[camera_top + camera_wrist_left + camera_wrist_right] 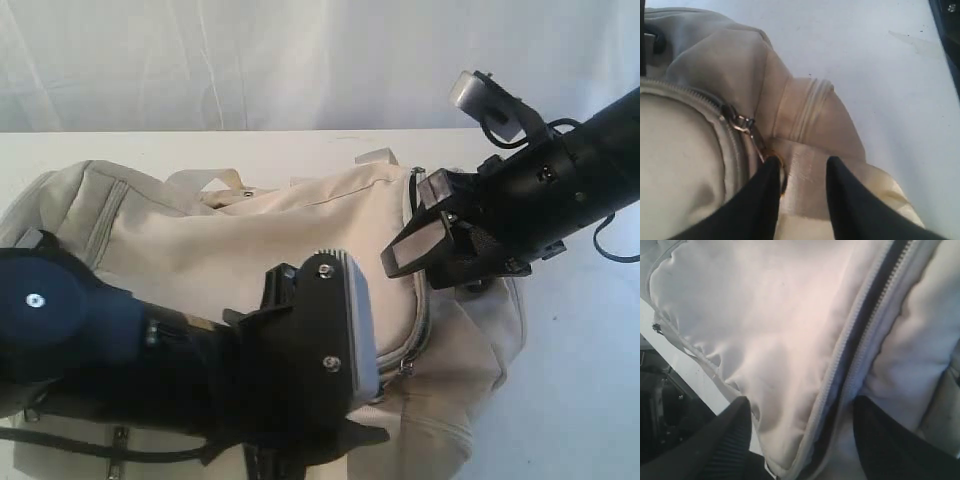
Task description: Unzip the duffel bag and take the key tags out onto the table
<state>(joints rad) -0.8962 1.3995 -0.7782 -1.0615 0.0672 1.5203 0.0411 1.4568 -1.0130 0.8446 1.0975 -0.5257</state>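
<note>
- Nearest in, the left pincer (802,167) is parted only a little and nothing is clamped in it. The zip pull (757,140) lies right by the inner side of one finger (765,200). Its ring end looks to be touching the tip, but that can't be told for sure.
- The step in hand is judged to be getting that pull gripped. The pincer would best be nudged sideways so the tab sits properly between both fingers, then closed on the tab alone. The webbing strap (805,200) underneath shouldn't be caught along with it.
- Once gripped, the pull is best drawn low along the line of the teeth, so the slider (737,120) isn't jammed into the soft cloth.
- The duffel bag (250,240) is slumped across the near left and middle of the table (580,400). The key tags can't be seen in any view and are presumably inside.
- Further back on the right, the right pincer (801,402) is spread wide over the bag's right end with nothing held. Whether cloth is being pressed can't be told. The zip (860,330) runs between its fingers, and a dark gap shows between the rows of teeth there. The bag could handily be pinned from here while the pull is drawn.
</note>
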